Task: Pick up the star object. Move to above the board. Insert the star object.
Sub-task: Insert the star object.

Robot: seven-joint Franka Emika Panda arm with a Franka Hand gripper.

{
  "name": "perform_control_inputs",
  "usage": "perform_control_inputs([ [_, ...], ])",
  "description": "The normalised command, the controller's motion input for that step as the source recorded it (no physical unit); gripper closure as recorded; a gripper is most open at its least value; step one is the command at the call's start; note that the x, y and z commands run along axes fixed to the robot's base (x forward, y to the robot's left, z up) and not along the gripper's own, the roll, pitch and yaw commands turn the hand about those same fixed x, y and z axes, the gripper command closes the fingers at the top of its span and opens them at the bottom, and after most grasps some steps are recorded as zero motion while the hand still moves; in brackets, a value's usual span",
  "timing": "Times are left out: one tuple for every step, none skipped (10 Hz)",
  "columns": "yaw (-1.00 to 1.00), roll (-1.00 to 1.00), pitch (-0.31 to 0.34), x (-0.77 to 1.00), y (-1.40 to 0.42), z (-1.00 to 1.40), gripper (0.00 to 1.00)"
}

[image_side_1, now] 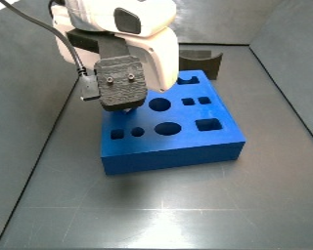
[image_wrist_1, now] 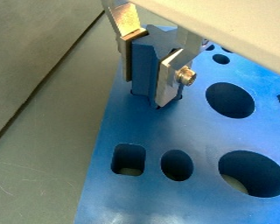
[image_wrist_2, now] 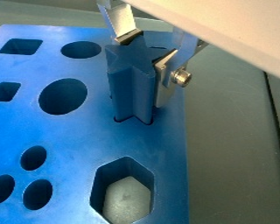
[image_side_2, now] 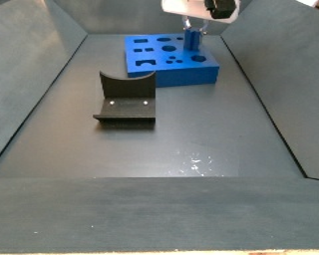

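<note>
Star object [image_wrist_1: 143, 66]: in a wrist view, standing upright between the silver fingers [image_wrist_1: 171, 77] of the gripper [image_wrist_1: 150, 66], which is clamping it, lower end sitting at the board [image_wrist_1: 154, 188]. In a wrist view, peg [image_wrist_2: 133, 87] entering a star cut-out. In a side view, gripper [image_side_1: 124, 98] hanging over the board [image_side_1: 172, 146]. In a side view, peg [image_side_2: 194, 40] standing on the board [image_side_2: 169, 62], fixture [image_side_2: 124, 98] well apart.

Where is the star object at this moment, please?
The star object stands upright between the fingers of the gripper, its lower end in a hole of the board, near the board's edge; in a side view it rises from the board's far corner.
</note>
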Motion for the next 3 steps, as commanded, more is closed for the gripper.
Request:
perform_control_inputs([
  [0.00,0.00,-0.006,0.00,0.00,0.00,1.00],
  [0.00,0.00,-0.037,0.00,-0.07,-0.04,1.00],
  [0.19,0.12,-0.011,0.00,-0.38,-0.05,1.00],
])
